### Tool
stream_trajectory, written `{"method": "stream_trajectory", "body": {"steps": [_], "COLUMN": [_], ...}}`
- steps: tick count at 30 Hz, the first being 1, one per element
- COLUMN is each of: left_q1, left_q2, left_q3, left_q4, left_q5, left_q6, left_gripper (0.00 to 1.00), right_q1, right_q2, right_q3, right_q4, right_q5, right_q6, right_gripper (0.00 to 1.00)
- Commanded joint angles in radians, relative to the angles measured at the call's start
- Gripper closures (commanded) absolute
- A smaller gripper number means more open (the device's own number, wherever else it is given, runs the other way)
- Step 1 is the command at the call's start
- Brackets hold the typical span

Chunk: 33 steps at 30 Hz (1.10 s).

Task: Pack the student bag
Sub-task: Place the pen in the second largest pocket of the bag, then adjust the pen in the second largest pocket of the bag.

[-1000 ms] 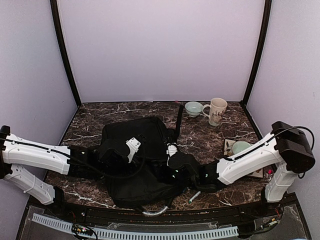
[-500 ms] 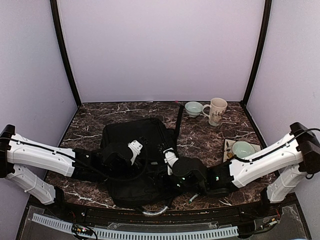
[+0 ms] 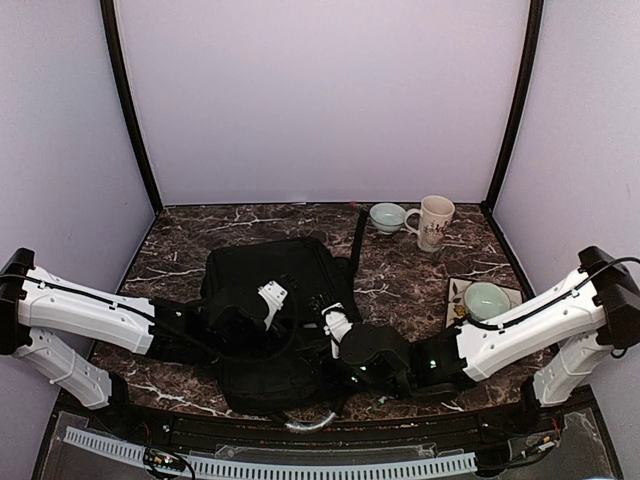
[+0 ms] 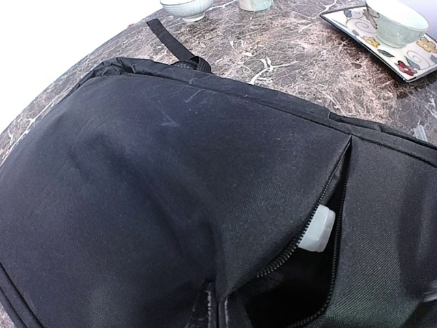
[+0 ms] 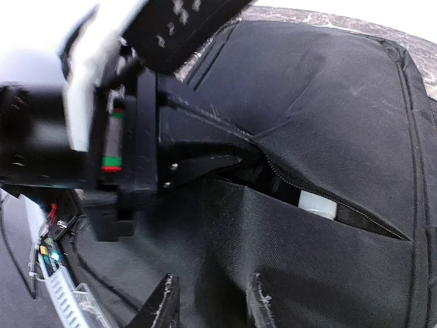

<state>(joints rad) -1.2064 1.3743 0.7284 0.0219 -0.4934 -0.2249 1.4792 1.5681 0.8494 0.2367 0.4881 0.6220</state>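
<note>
Where the large flat black fabric student bag (image 3: 270,280) lies along the front edge of the dark marble counter (image 3: 200,230), your left gripper (image 5: 249,156) is clamped on its pocket flap (a small white plastic object (image 4: 317,229) shows inside). Your right gripper (image 5: 212,301) hovers over the fabric, fingers parted and empty.

I count one large black soft fabric bag (image 3: 265,270) under my right hand (image 5: 212,304), with one small white plastic piece (image 4: 317,229) in its unzipped pocket. Beyond that hand, off to its right, are two pale green ceramic bowls (image 3: 387,216) (image 3: 486,297), one cream printed mug (image 3: 434,222) and one square patterned tray (image 3: 456,290).
</note>
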Motion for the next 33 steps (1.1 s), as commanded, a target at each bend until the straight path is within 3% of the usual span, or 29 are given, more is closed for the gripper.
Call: {"method": "stream_trajectory", "body": {"steps": [1,9,15,24,33], "left_q1": [-0.007,-0.007,-0.007,-0.007,-0.007], "left_q2": [-0.036,-0.098,-0.149,-0.137,-0.092], "left_q3": [-0.016,-0.054,-0.083,-0.087,-0.072], "left_q4": [0.066,0.109,0.158,0.172,0.170], "left_q5": [0.059,0.144,0.184,0.233,0.228], "left_q6": [-0.005,0.032,0.054,0.050,0.039], "left_gripper": [1.00,1.00,1.00,1.00,1.00], "right_q1": [-0.037,-0.189,-0.195,-0.194,-0.194], "right_q2": [0.079,0.227,0.275,0.220,0.314], "right_q3": [0.051,0.007,-0.008,-0.016,0.009], "right_q4": [0.066,0.111,0.108,0.123,0.315], "right_q5": [0.020,-0.081,-0.131,-0.030,0.060], "right_q6": [-0.011,0.090,0.139,0.119,-0.031], "right_gripper": [0.69,0.77,0.81,0.81,0.81]}}
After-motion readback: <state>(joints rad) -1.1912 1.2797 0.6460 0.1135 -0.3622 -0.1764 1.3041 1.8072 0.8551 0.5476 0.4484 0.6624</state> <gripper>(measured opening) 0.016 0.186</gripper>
